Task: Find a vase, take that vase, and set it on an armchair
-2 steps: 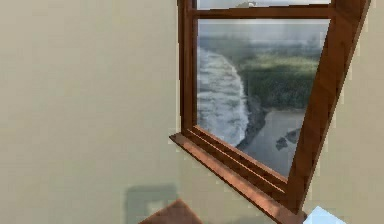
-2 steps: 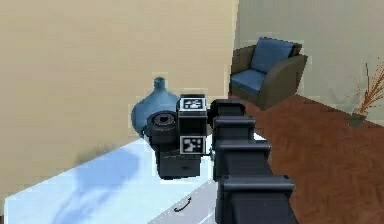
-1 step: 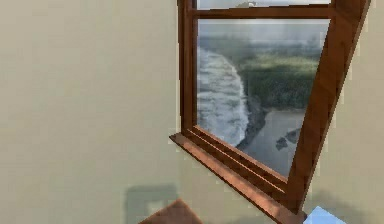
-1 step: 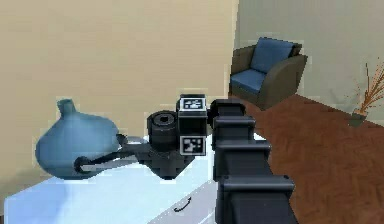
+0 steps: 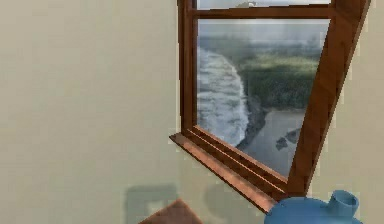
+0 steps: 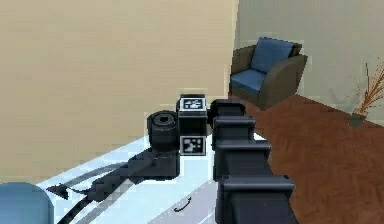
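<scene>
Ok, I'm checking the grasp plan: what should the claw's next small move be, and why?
Probably ease the claw a little toward the blue vase at the arm side view's bottom left. It points at the vase, low over the white tabletop, seemingly just short of it; whether it holds anything can't be told.

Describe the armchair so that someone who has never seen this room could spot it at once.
Start at the room's far corner, where beige walls meet the brown floor. The armchair stands there; its blue cushions in a dark frame set it apart from the twiggy plant nearby.
</scene>
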